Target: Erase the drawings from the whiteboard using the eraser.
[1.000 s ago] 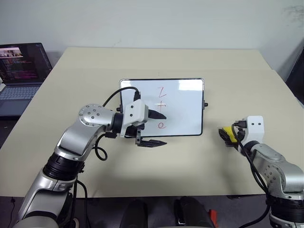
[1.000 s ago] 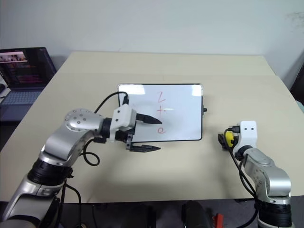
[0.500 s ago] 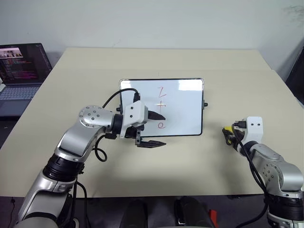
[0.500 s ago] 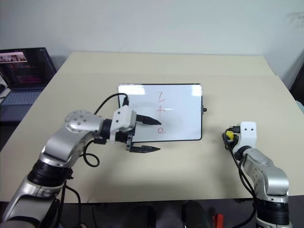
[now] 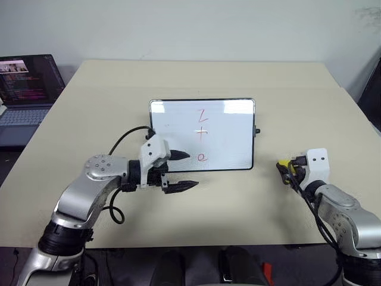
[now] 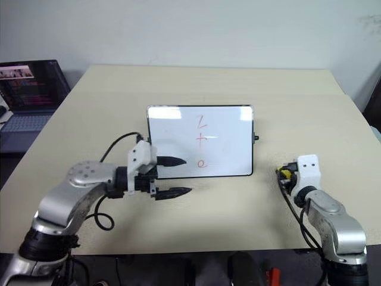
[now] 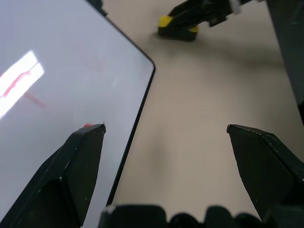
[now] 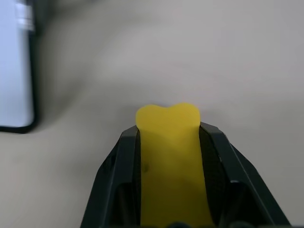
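A: Eraser (image 8: 168, 156) first: where does it sit?

B: Clamped between the 2 black fingers of the right gripper (image 5: 288, 168), over the table a little to the right of the whiteboard (image 5: 226, 128). The right wrist view shows the yellow block squeezed so that its far end bulges past the fingertips; the head views give just a yellow patch at the gripper's tip.

A: And the left gripper (image 5: 183, 171)?

B: Its jaws stand wide apart and hold nothing. From the head views, 1 finger reaches over the board's near left corner and the other lies over the table (image 5: 250, 202) just in front of the board's near edge.

A: Does its wrist camera add anything?

B: Yes: it looks across the board's rounded black-framed corner, with bare table between the 2 fingers (image 7: 78, 161), and far off the yellow eraser in the other gripper.

A: The drawings (image 5: 202, 134)?

B: 3 red marks in a column near the board's middle, all intact: a "Z", a plus, a small loop. In the left wrist view they blur into faint red streaks under a glare patch.

A: Anything else around?

B: An open laptop (image 5: 27, 89) sits off the table's far left corner, screen lit. Black knobs sit on the board's short sides. The left arm with its looping cable crosses in front of the board's near left corner; nothing lies between the eraser and the board.
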Motion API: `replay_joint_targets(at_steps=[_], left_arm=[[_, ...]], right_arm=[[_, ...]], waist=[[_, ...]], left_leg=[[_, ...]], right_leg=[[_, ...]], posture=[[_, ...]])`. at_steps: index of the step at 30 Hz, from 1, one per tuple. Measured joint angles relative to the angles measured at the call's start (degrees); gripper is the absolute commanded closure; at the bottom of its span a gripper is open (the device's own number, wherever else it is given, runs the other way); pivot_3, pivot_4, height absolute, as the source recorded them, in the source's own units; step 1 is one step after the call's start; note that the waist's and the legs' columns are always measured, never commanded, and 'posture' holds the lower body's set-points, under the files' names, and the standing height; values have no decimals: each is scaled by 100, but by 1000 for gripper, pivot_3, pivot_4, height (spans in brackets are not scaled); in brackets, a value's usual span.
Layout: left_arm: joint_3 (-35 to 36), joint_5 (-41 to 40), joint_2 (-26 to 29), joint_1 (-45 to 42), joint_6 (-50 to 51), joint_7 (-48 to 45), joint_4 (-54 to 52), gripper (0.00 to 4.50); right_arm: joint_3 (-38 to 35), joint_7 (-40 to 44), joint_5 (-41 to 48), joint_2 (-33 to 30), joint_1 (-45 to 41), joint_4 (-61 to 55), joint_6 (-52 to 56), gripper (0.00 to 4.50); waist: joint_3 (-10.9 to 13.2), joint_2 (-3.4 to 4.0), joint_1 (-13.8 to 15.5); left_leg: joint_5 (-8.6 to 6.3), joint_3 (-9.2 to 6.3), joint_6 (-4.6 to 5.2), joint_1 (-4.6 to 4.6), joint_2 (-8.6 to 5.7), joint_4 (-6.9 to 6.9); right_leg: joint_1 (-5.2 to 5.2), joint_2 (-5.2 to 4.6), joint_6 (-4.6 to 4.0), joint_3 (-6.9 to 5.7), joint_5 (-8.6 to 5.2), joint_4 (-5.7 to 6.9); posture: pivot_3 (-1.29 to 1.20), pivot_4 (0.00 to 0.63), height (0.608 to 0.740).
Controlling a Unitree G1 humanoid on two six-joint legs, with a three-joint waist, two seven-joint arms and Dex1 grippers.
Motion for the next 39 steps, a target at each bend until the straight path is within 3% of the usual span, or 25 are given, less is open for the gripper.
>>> replay_joint_targets(at_steps=[5, 11, 20, 26, 39], left_arm=[[483, -185, -15, -51, 448, 541, -114, 0], [628, -280, 124, -280, 789, 770, -44, 0], [712, -314, 137, -575, 902, 934, 345, 0], [724, -329, 106, -548, 899, 1014, 349, 0], [727, -329, 99, -407, 848, 1023, 279, 0]], right_arm=[[341, 469, 6, -411, -305, -579, -70, 3198], [1103, 731, -54, -368, -1865, -514, -110, 3198], [2783, 576, -1466, 667, -3701, 1637, -1322, 3198], [2972, 464, -2092, 1195, -4043, 2619, -2013, 3198], [3030, 479, -2899, 1613, -4451, 3755, -2717, 3198]], waist=[[-1, -2, -4], [-1, -2, -16], [-1, -2, -3], [-2, -4, 8], [-2, -4, -5]], left_leg=[[0, 3, 0, 18, -2, 0], [1, -1, 0, 19, -4, -2], [1, 2, -1, -1, -6, 1], [1, 1, -1, -12, -2, 2], [1, 2, -1, -8, 3, 2]], right_leg=[[14, 0, 10, 2, -2, 1], [13, 11, -6, -2, 7, 1], [2, -11, -17, -2, 13, -2], [-10, -23, -19, -3, 14, -1], [-11, -24, -21, 0, 15, 5]], posture=[[0, 150, 740], [0, 150, 740], [0, 150, 740], [0, 150, 740], [0, 150, 740]])
